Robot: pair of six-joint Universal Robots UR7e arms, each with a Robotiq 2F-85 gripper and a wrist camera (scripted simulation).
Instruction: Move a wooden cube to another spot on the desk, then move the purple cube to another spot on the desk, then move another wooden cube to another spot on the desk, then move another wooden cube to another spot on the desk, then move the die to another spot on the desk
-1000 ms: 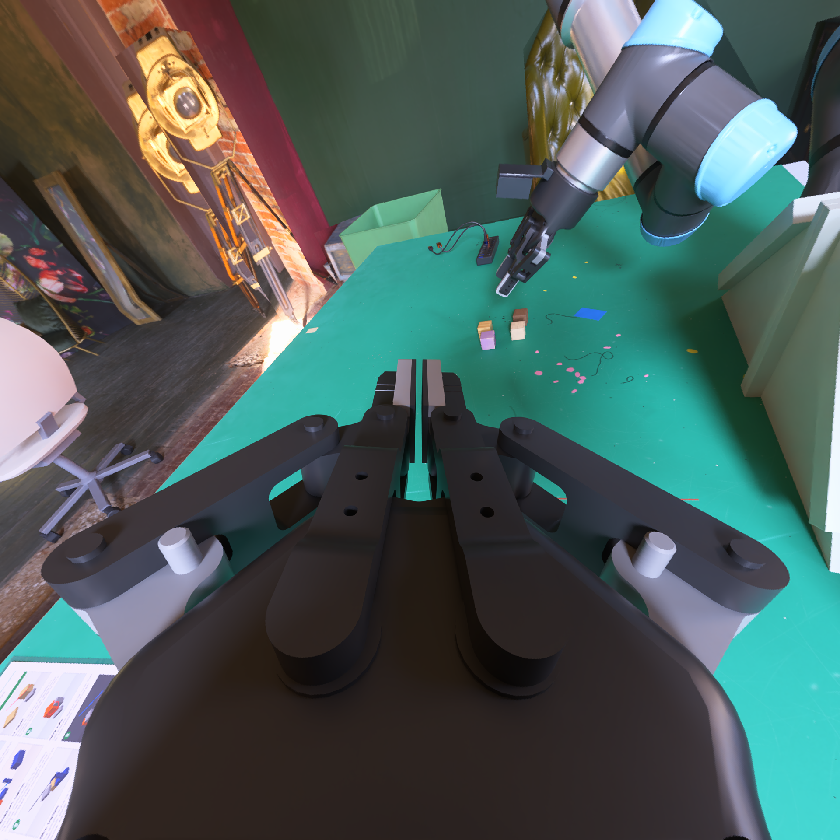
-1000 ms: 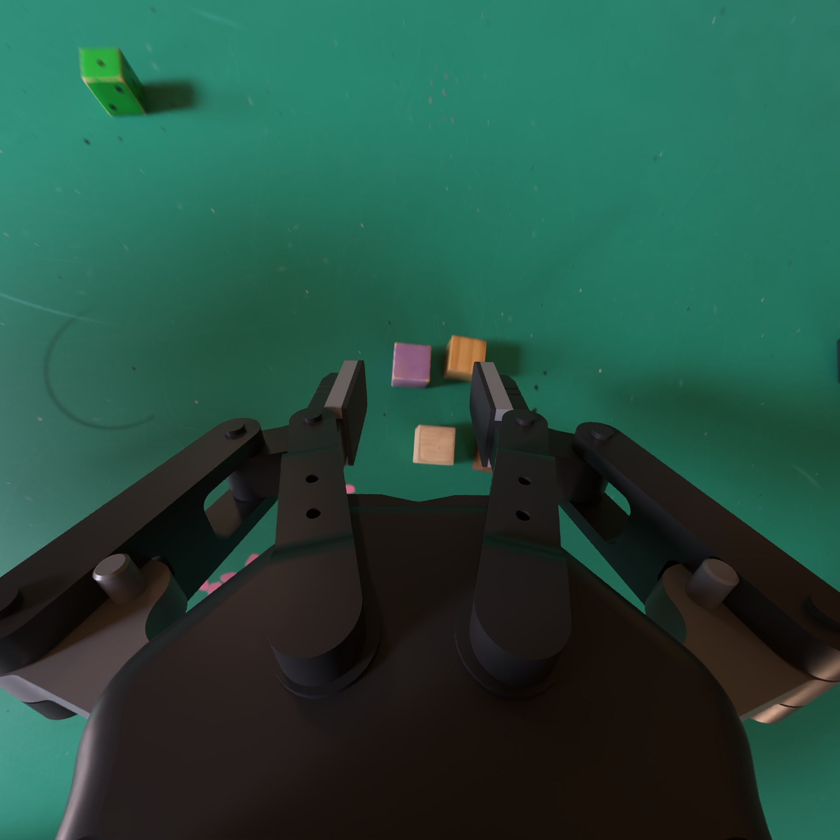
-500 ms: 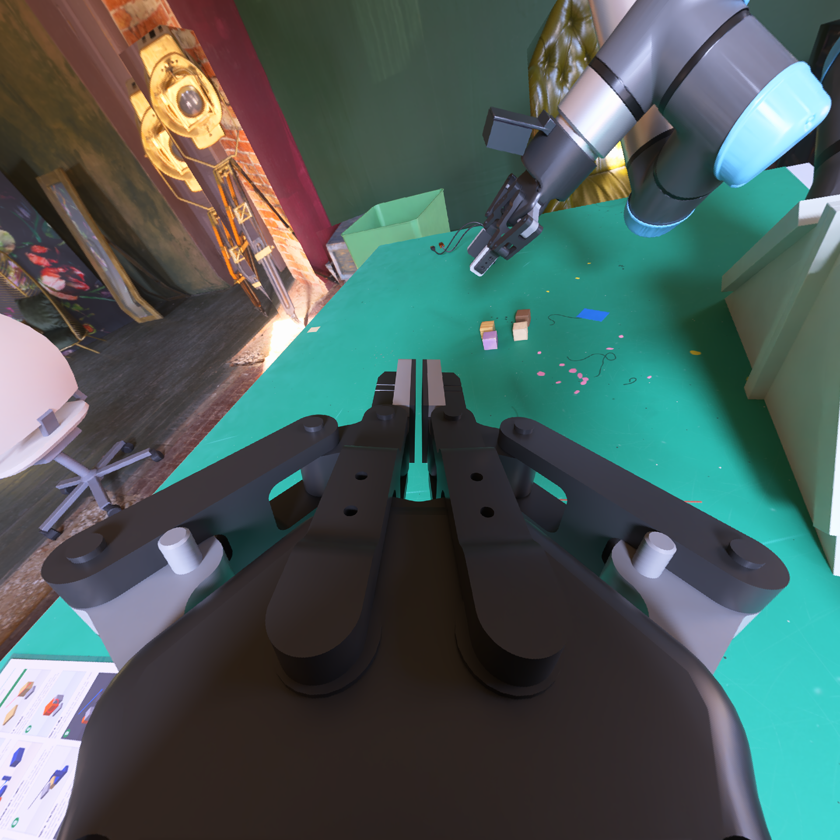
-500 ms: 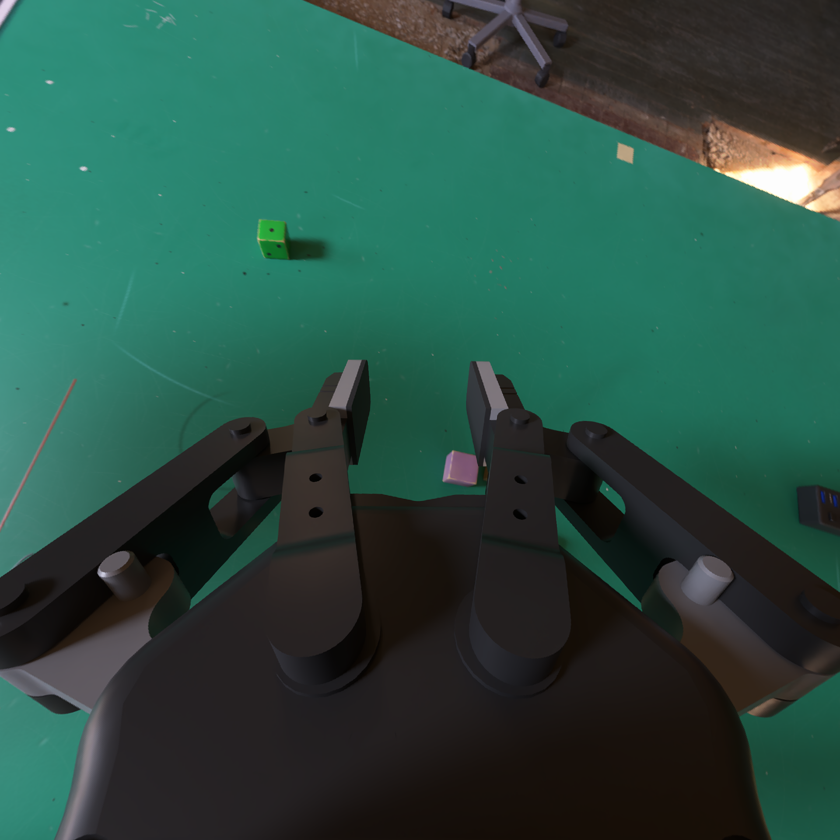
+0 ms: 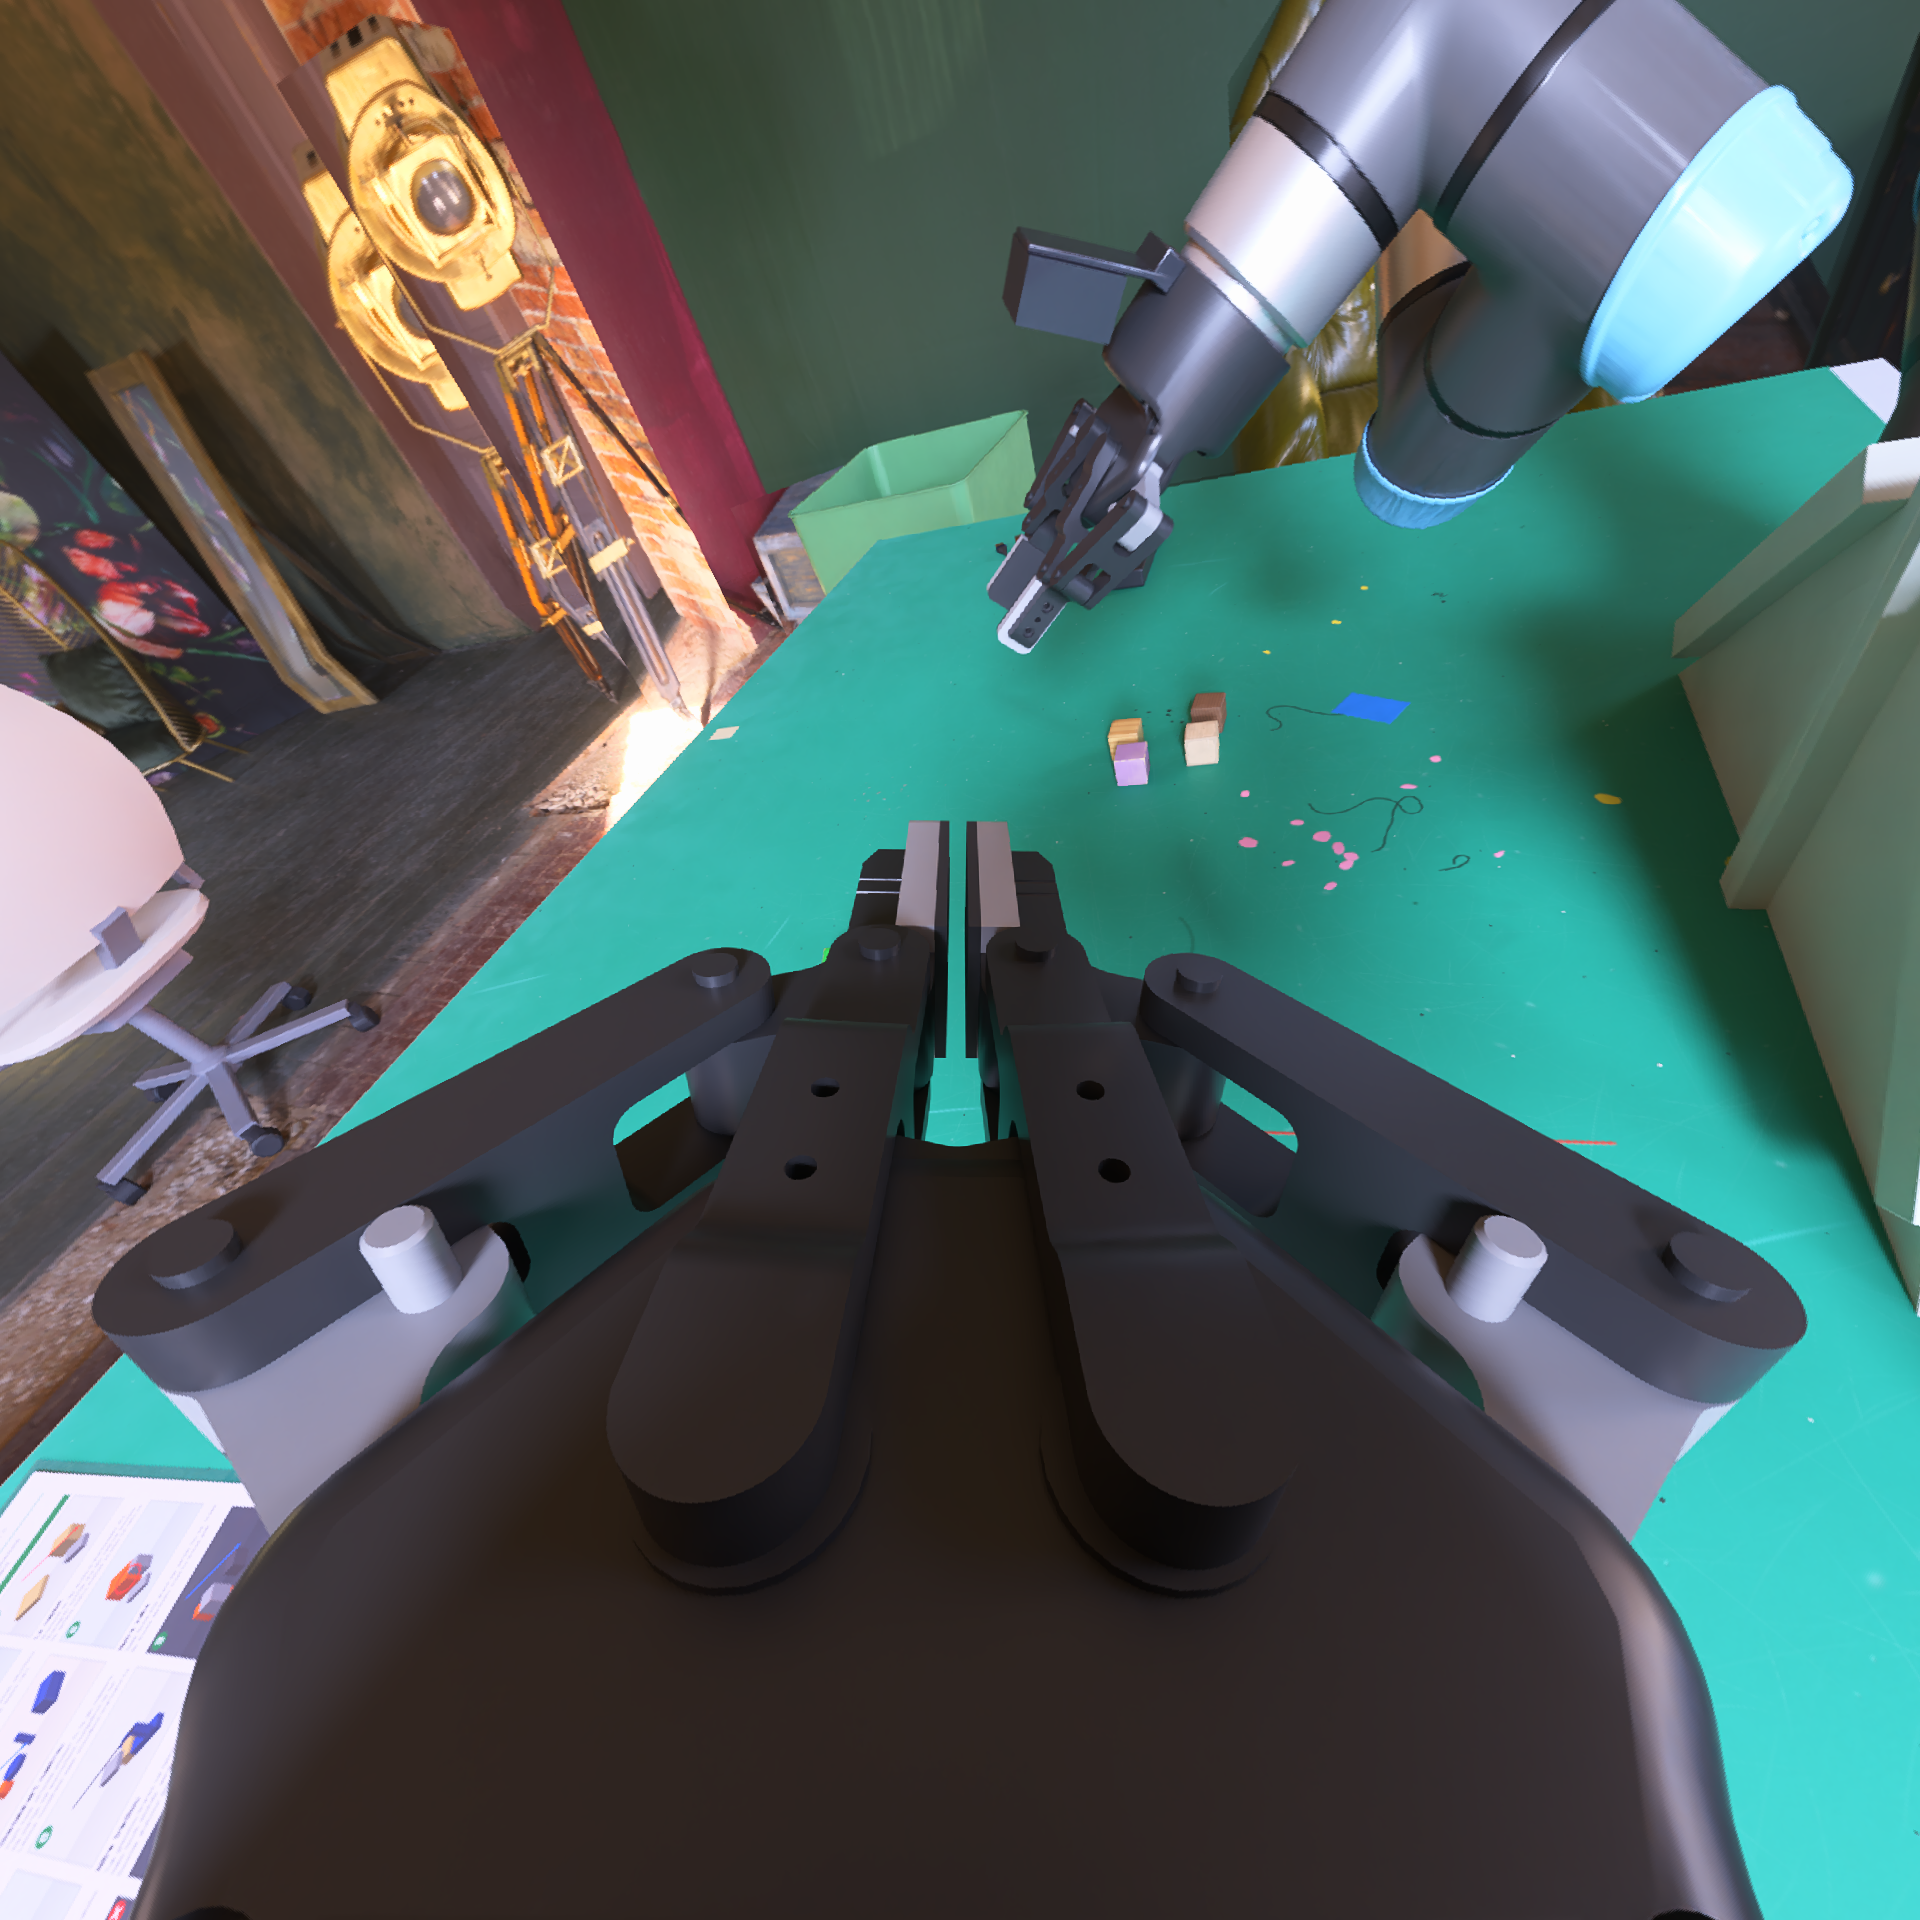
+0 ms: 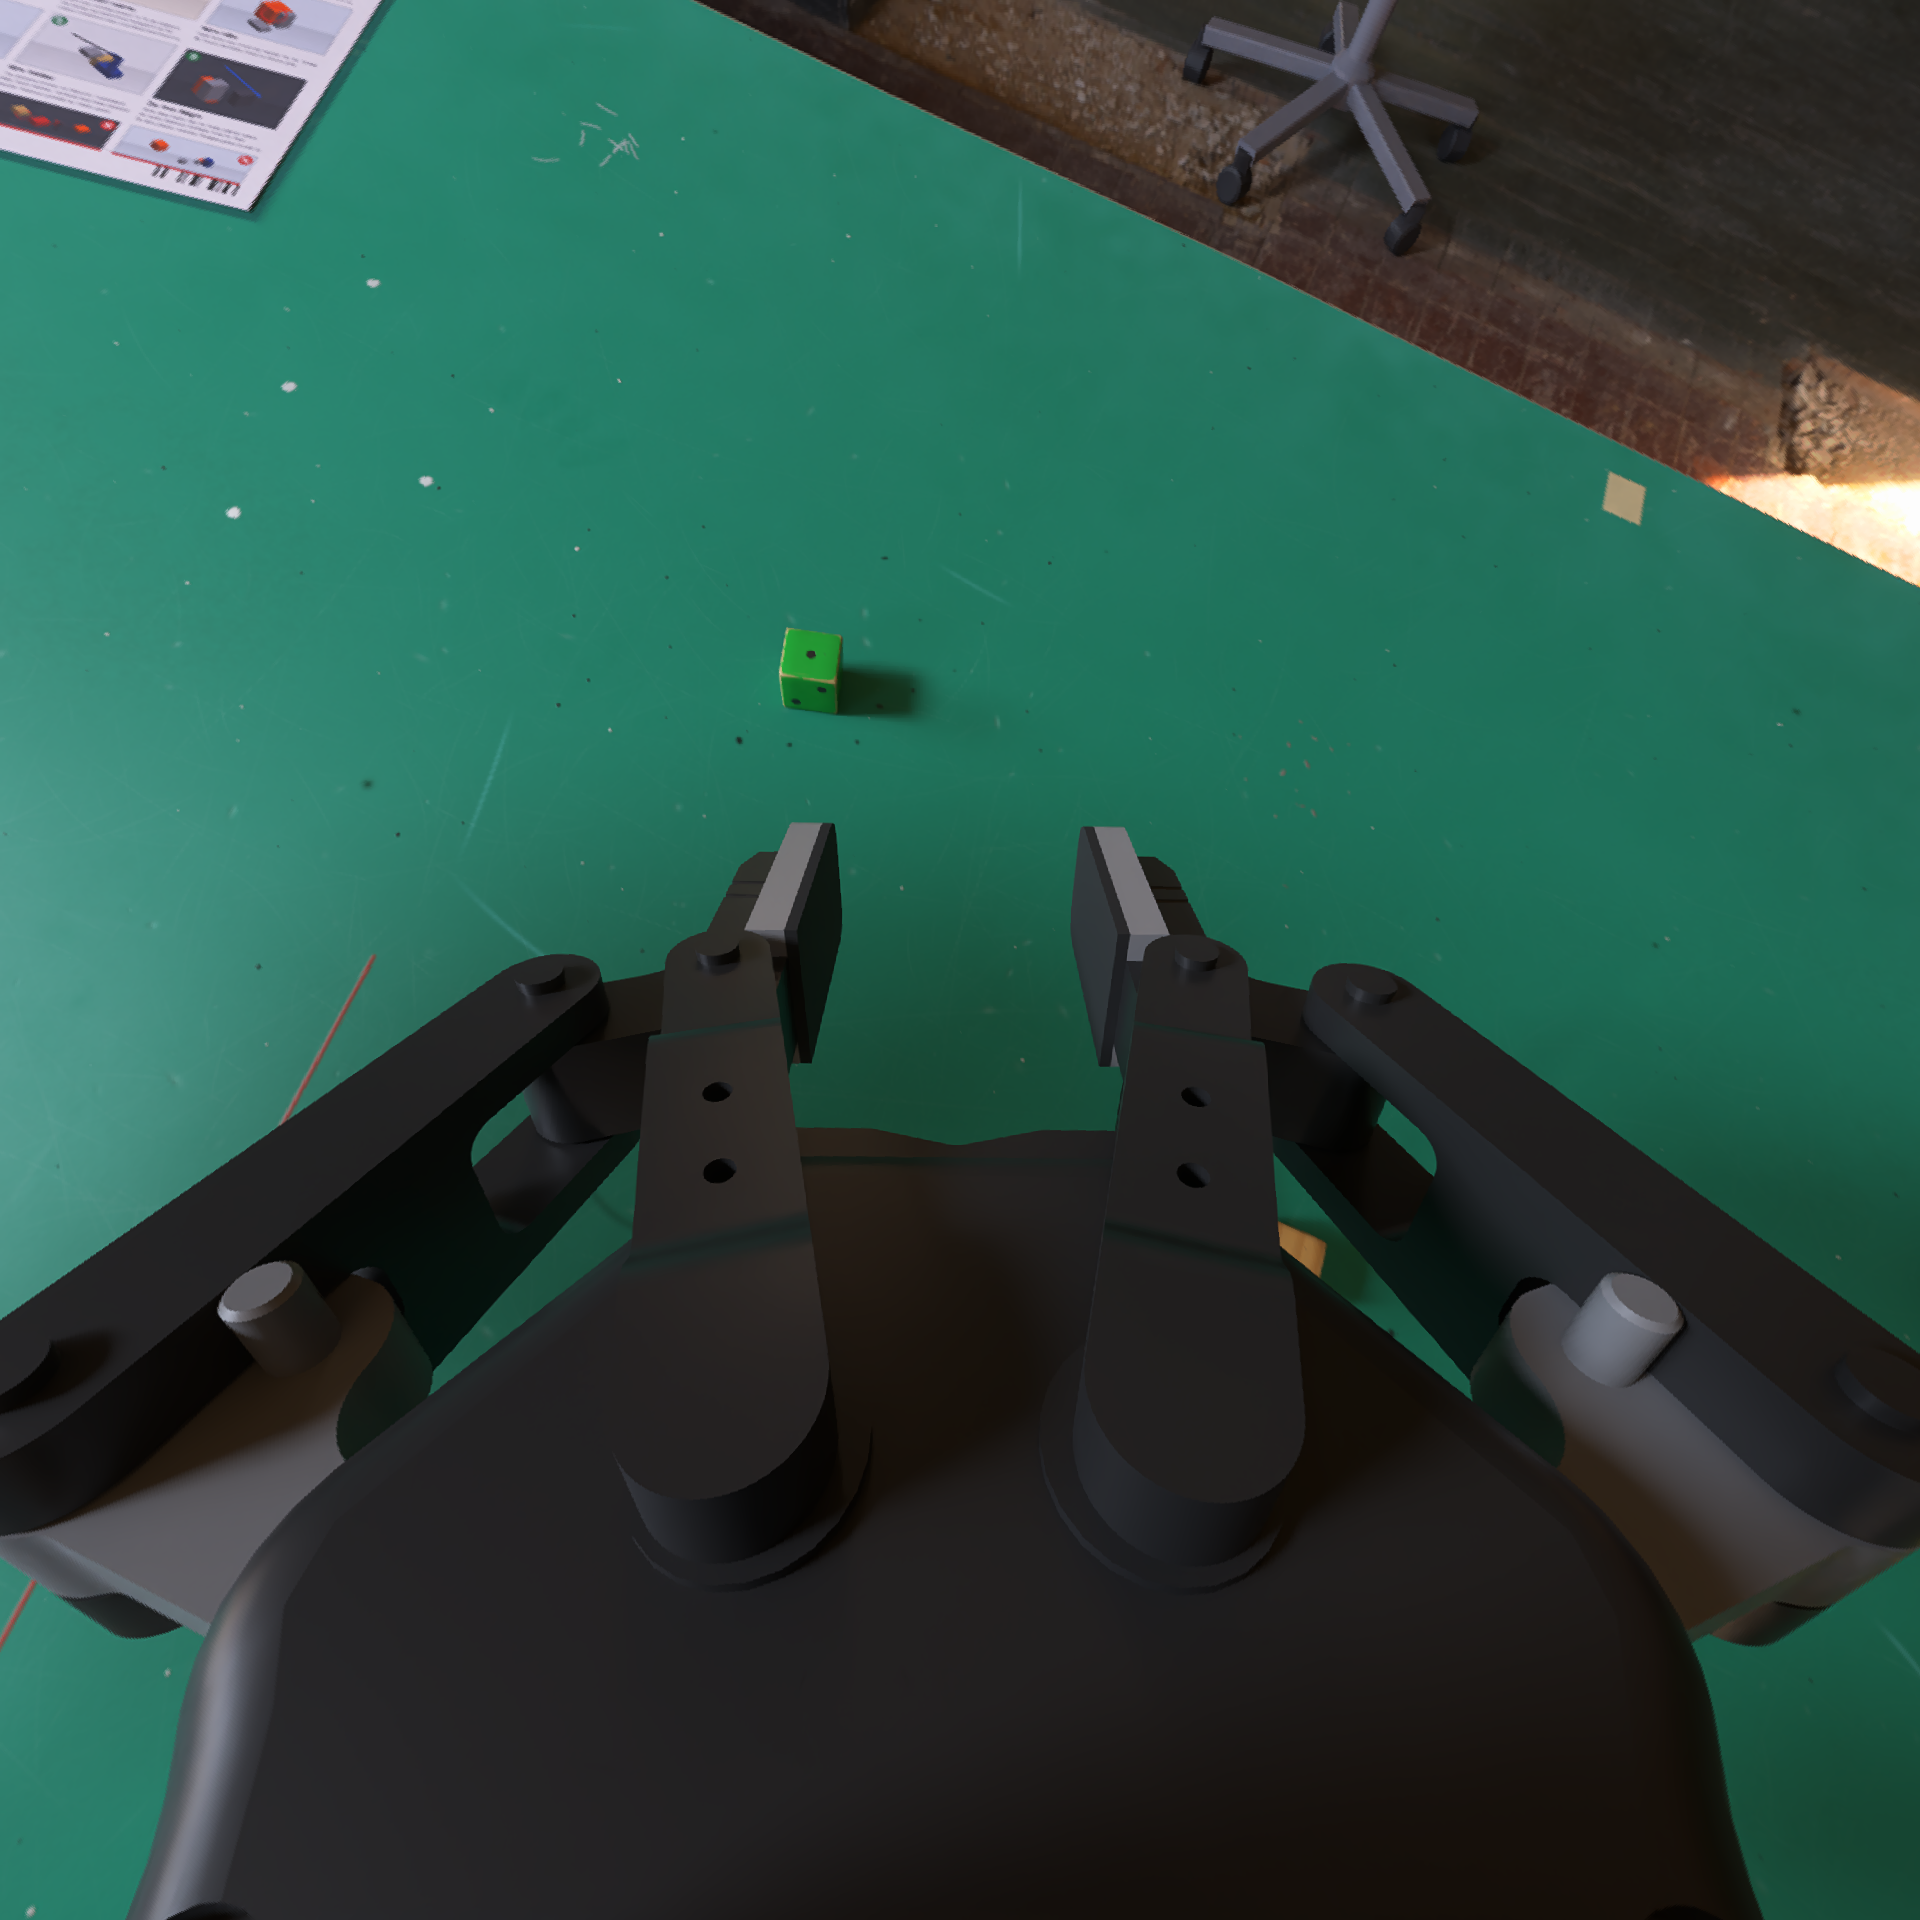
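Note:
In the left wrist view the purple cube (image 5: 1130,764) sits on the green desk (image 5: 1351,987) beside three wooden cubes: an orange-toned one (image 5: 1124,730), a pale one (image 5: 1201,744) and a dark brown one (image 5: 1207,708). My left gripper (image 5: 957,857) is shut and empty, low over the desk short of them. My right gripper (image 5: 1023,623) hangs above the desk beyond the cubes. In the right wrist view it (image 6: 956,914) is open and empty, with the green die (image 6: 809,671) ahead and slightly left. A sliver of a wooden cube (image 6: 1304,1247) shows under its right finger.
A printed sheet (image 6: 156,94) lies at the desk's corner and also shows in the left wrist view (image 5: 83,1662). A pale cabinet (image 5: 1829,831) stands on the right. A green bin (image 5: 914,488) and an office chair (image 5: 125,935) stand off the desk. The desk edge (image 6: 1351,301) runs diagonally.
My right gripper has risen and tilted away from the cube cluster; the cubes have dropped out of its view and the die has come toward the centre. My left gripper has moved slightly.

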